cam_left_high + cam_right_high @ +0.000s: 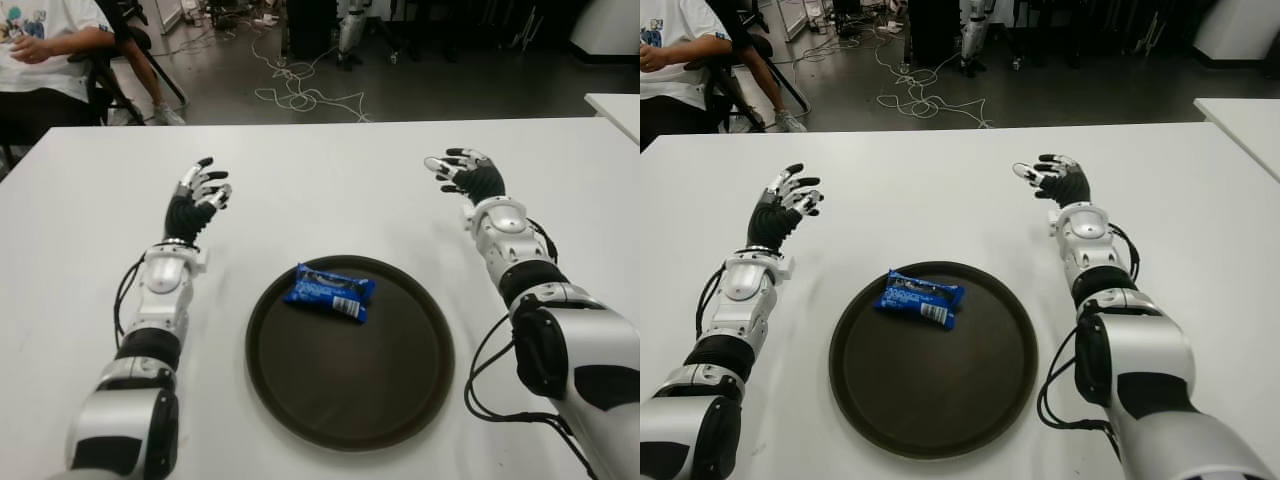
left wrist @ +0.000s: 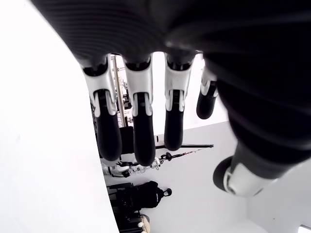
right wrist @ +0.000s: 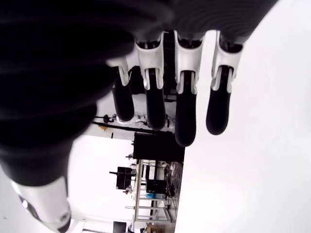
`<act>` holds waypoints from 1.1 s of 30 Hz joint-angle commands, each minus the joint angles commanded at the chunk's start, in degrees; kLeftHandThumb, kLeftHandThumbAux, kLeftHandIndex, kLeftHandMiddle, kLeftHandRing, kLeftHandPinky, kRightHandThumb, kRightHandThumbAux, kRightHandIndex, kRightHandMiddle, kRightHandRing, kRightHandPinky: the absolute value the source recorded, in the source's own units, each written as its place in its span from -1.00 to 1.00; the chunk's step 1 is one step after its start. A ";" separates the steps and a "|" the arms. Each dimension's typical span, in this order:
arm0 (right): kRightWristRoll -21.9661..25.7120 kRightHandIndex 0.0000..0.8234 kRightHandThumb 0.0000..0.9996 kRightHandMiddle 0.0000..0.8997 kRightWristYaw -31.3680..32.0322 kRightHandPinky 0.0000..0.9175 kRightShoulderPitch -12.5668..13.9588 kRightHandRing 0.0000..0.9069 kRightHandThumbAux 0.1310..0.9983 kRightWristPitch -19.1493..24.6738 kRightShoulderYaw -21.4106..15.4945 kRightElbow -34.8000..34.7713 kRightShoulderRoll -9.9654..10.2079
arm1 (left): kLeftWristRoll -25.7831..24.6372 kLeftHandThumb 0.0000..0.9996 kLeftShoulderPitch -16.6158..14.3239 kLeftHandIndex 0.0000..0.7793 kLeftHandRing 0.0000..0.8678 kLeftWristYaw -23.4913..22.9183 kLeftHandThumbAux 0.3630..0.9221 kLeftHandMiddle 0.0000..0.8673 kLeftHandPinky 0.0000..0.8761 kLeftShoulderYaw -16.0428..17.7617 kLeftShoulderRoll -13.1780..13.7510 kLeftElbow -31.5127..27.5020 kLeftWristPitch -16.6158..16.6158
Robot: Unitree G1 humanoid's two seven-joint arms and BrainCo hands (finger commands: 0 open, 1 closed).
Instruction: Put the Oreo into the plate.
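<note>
The two eye views look forward and down from the robot's head onto the white counter (image 1: pixel 330 180), set slightly apart side by side, so the dark round plate (image 1: pixel 350 395) sits farther left in the right eye view. Both take in the counter, both forearms, the floor beyond and a seated person (image 1: pixel 40 50) at the far left. Each wrist view sits very close behind its own robot hand, looking along the fingers: the left robot hand (image 2: pixel 141 121) fills the left wrist view, the right robot hand (image 3: pixel 170 107) the right wrist view, with white counter and room background beyond.
</note>
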 joint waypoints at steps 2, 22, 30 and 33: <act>0.19 -0.32 -1.00 -0.22 0.30 -0.04 -0.38 -0.12 0.41 -0.23 -0.01 -0.49 0.00 | 0.01 -0.13 -0.10 -0.63 -0.26 0.03 0.06 -0.38 -0.10 0.01 0.04 0.14 0.14; 4.35 -0.41 -0.84 -0.26 4.77 -0.05 4.58 -0.17 0.50 -4.13 -0.49 -18.94 0.54 | 0.30 -0.12 -0.47 -0.65 -0.25 0.67 0.12 -0.39 -0.09 0.02 0.33 0.23 1.33; 5.58 -0.36 -0.79 -0.23 3.53 -0.05 19.43 -0.15 0.50 -2.13 0.65 -34.41 4.38 | 0.02 -0.12 -0.43 -0.65 -0.25 0.44 0.10 -0.39 -0.08 0.19 0.19 0.23 0.80; 6.13 -0.36 -0.72 -0.22 2.96 -0.04 21.27 -0.14 0.50 1.26 0.56 -37.85 5.03 | -0.06 -0.11 -0.48 -0.64 -0.25 0.39 0.08 -0.39 -0.09 0.27 0.19 0.39 0.71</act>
